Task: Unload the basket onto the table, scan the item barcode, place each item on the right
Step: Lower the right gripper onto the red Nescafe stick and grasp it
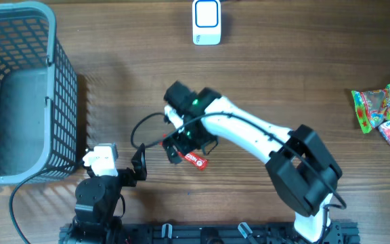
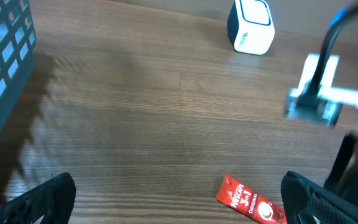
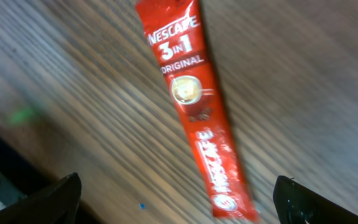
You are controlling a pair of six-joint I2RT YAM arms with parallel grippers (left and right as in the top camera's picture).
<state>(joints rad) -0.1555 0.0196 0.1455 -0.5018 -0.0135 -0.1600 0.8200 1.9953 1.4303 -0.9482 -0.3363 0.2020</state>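
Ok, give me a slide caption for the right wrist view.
Open right gripper hovers above a red Nescafe 3-in-1 sachet lying flat on the wooden table.

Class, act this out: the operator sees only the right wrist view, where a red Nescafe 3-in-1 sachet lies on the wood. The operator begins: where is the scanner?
Observer: The white barcode scanner stands at the table's far edge, well beyond the Nescafe sachet.
Operator: What is on the left side?
Observer: A grey basket fills the far left corner.
Operator: And the other arm?
Observer: The left gripper is open, with nothing between its fingers.
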